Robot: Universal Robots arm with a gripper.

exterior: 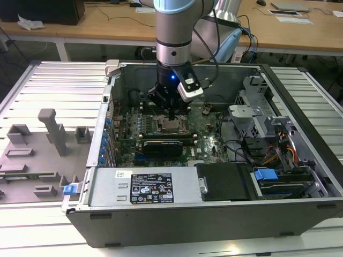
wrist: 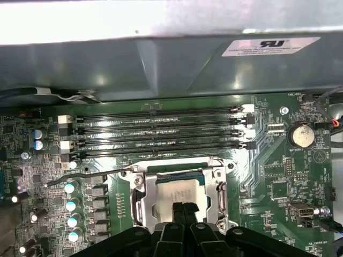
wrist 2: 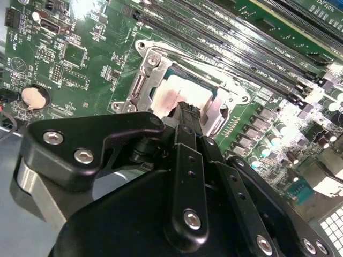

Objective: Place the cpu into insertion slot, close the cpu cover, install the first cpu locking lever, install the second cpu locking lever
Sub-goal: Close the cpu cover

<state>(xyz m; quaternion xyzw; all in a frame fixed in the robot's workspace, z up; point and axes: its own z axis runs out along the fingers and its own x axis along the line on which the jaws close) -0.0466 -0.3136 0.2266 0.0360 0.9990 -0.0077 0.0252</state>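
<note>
- The arm reaches down into the computer case [exterior: 161, 227]. I'd judge the step in hand to be closing the cpu cover. The gripper [exterior: 170, 115] has its fingers [wrist 2: 186, 139] pressed together, pinching nothing, with the tips above the socket.
- Well away from the fingers on the exterior view's left, outside the case, sits a tray of grey fixtures [exterior: 37, 155].
- Right under the fingertips the cpu [wrist 2: 185, 92] lies flat in the insertion slot [exterior: 174, 127], its silver top showing just ahead of them. The cpu cover [wrist: 146, 199] frames it and looks lowered.
- Off to one side of the fingers a thin locking lever [wrist: 88, 174] juts out from the socket. It looks unlatched to me, so latching it would call for a firm, careful push.
- Well apart from the fingers on the exterior view's right stands the drive cage [exterior: 252, 115].
</note>
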